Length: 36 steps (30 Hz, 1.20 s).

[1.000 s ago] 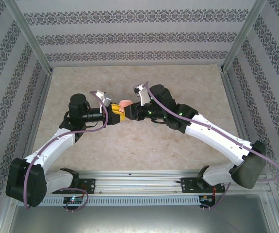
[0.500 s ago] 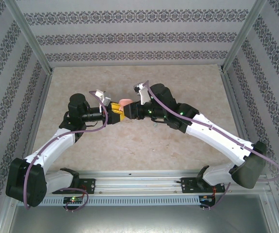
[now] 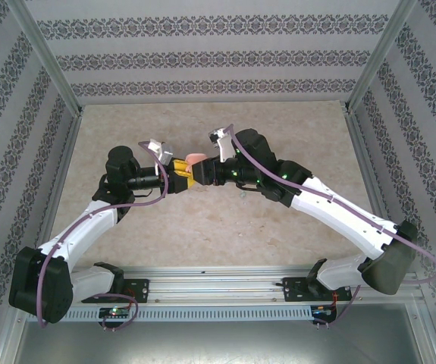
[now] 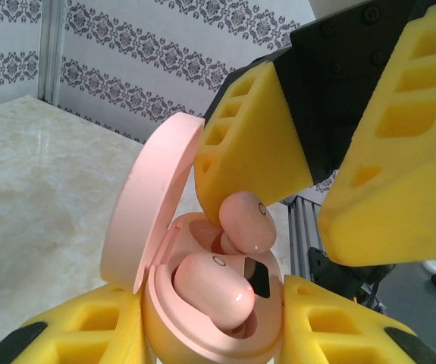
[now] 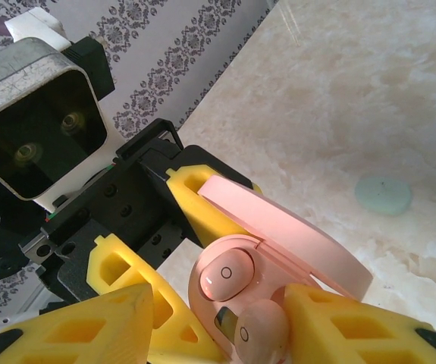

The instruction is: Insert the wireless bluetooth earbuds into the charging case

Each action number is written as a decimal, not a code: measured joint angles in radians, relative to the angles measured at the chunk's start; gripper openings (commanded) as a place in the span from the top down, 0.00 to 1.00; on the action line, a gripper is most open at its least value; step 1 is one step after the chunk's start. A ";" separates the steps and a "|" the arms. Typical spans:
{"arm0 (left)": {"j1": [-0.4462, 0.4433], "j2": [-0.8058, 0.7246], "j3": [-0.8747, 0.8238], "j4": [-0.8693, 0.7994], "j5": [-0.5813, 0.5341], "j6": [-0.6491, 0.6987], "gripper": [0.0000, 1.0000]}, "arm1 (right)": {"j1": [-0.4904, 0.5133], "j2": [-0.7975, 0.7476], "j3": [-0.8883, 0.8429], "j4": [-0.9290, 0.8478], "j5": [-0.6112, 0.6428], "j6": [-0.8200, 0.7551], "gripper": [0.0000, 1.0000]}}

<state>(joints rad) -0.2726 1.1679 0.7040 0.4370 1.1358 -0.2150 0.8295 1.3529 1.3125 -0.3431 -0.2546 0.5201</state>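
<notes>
Marble-look table (image 3: 225, 227), patterned walls (image 3: 218, 61) & alu frame (image 3: 47, 68) are enclosing the cell. Top view: both arms are reaching to mid-table, their tips meeting above it.

L gripper (image 4: 206, 292) is clamping the pink case (image 4: 157, 318) between its yellow fingers (image 4: 73, 334), one on each side of the base. It is holding the case above the table w/ the opening facing up. Lid (image 4: 153, 205) is standing open, swung back to the left side of L wrist view.

Bud 1 (image 4: 214, 292), pink, is sitting in the nearer socket. Bud 2 (image 4: 246, 220), also pink, is hanging tilted over the other socket, lower end dipping in, upper end touching one R finger (image 4: 255, 136).

R gripper (image 5: 219, 296) is hovering just over the case w/ fingers apart, the gap wider than bud 2. In R wrist view bud 2 is lying against one pad (image 5: 331, 318); the other pad is standing off from it. Whether bud 2 is fully seated: can't tell.

Pale-green oval (image 5: 383, 195) is lying on the table beyond the case, well apart from both grippers; too blurred to say case or bud.
</notes>
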 measured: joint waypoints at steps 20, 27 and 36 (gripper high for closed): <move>0.000 0.000 0.000 0.021 0.016 -0.026 0.82 | 0.000 0.000 0.037 -0.051 0.004 0.000 0.47; 0.000 0.000 0.000 0.023 0.023 -0.030 0.82 | 0.000 0.000 0.049 -0.066 0.004 0.000 0.47; 0.000 0.000 0.000 0.024 0.024 -0.033 0.82 | 0.000 -0.002 0.052 -0.075 0.008 0.000 0.47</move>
<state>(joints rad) -0.2726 1.1683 0.7040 0.4614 1.1599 -0.2481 0.8295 1.3506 1.3643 -0.4179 -0.2466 0.5201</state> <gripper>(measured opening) 0.350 0.530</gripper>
